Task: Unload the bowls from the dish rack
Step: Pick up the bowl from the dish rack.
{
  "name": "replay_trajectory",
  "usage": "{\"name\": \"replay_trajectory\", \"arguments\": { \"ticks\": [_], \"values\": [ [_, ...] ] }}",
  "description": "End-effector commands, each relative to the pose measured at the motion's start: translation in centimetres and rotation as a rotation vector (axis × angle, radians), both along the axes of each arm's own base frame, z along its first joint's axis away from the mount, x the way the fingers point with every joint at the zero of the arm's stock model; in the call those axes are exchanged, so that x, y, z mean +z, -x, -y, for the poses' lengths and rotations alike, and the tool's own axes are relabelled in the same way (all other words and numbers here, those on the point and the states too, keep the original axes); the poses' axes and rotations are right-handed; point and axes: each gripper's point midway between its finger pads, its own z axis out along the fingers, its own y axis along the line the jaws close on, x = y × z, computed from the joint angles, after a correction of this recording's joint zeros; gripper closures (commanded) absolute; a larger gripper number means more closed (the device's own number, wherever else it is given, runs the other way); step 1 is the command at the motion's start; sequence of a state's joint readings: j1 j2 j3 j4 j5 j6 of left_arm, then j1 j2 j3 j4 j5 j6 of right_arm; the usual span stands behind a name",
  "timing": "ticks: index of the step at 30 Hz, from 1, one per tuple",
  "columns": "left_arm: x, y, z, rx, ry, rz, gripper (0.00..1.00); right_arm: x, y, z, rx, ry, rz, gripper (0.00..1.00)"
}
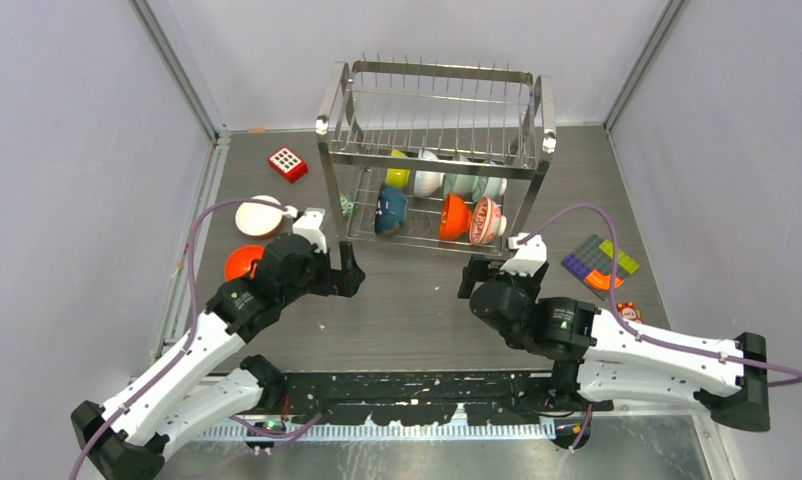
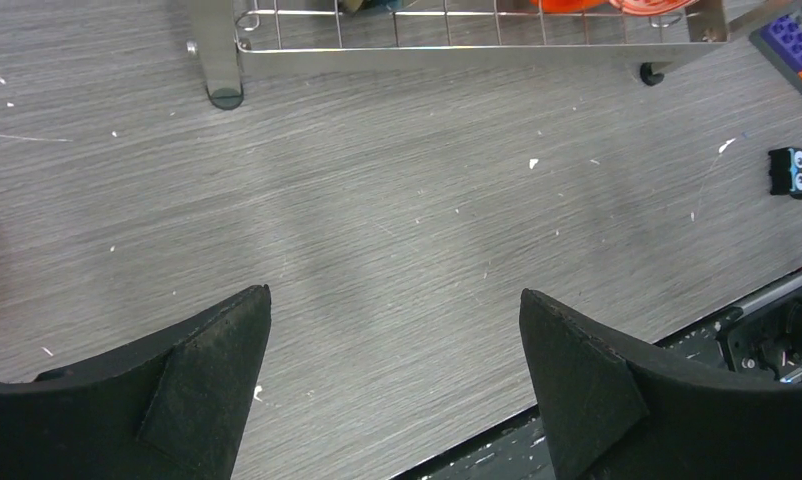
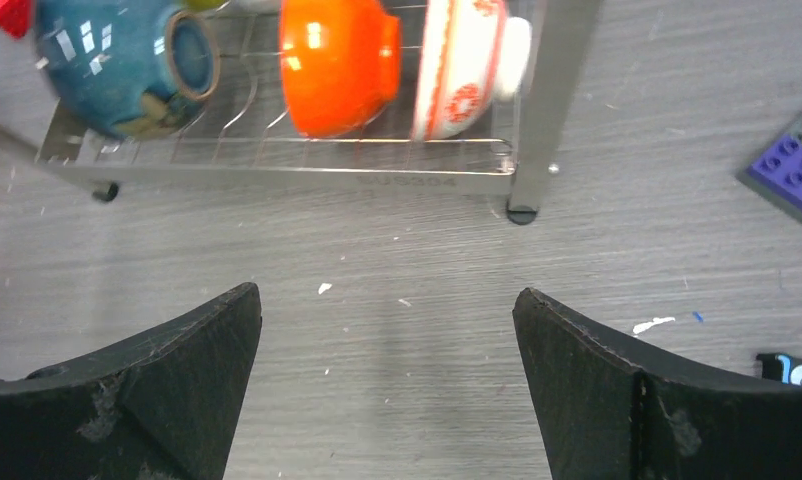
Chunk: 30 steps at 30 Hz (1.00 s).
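orange bowl (image 3: 337,65) | red-and-white patterned bowl (image 3: 459,70) | dark blue bowl (image 3: 107,70)

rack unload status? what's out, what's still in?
Done: two out, a white bowl and an orange bowl on the table left of the dish rack. In hand: nothing; left gripper and right gripper both open and empty, short of the rack. Left: at least six racked, including the dark blue bowl, the racked orange bowl and the red-and-white bowl.

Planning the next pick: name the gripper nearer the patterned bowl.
Right. The right gripper faces the bowl from just in front; the left gripper sits near the rack's left corner.
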<state>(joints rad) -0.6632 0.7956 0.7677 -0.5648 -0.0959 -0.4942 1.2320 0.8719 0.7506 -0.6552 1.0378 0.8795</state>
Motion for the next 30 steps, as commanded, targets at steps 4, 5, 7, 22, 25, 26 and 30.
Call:
{"name": "replay_trajectory", "arguments": {
  "ticks": [4, 5, 7, 22, 25, 26, 30],
  "values": [
    [2.1, 0.0, 1.0, -0.023, 0.078, 0.074, 0.04, -1.1, -2.2, 3.5, -0.188, -0.315, -0.048, 0.02],
    [1.9, 0.0, 1.4, -0.030, 0.087, 0.064, 0.05, -1.0, -2.4, 4.0, -0.203, -0.319, -0.036, 0.04],
    [1.7, 0.0, 2.0, -0.048, 0.100, 0.048, 0.06, -0.7, -2.7, 4.6, -0.217, -0.317, -0.002, 0.05],
    [4.9, -2.8, 12.1, -0.083, 0.264, 0.227, 0.11, -0.1, -2.9, 5.1, -0.165, -0.254, 0.049, 0.07],
    [4.8, -4.2, 12.9, -0.041, 0.310, 0.279, 0.12, 0.0, -2.4, 4.3, -0.096, -0.249, 0.031, 0.07],
    [4.6, -4.7, 13.3, -0.031, 0.317, 0.290, 0.13, 0.1, -2.3, 4.2, -0.082, -0.251, 0.029, 0.06],
    [4.8, -6.4, 14.6, 0.009, 0.300, 0.333, 0.15, 0.7, -1.8, 4.0, -0.029, -0.258, 0.037, 0.06]
  ]
}}
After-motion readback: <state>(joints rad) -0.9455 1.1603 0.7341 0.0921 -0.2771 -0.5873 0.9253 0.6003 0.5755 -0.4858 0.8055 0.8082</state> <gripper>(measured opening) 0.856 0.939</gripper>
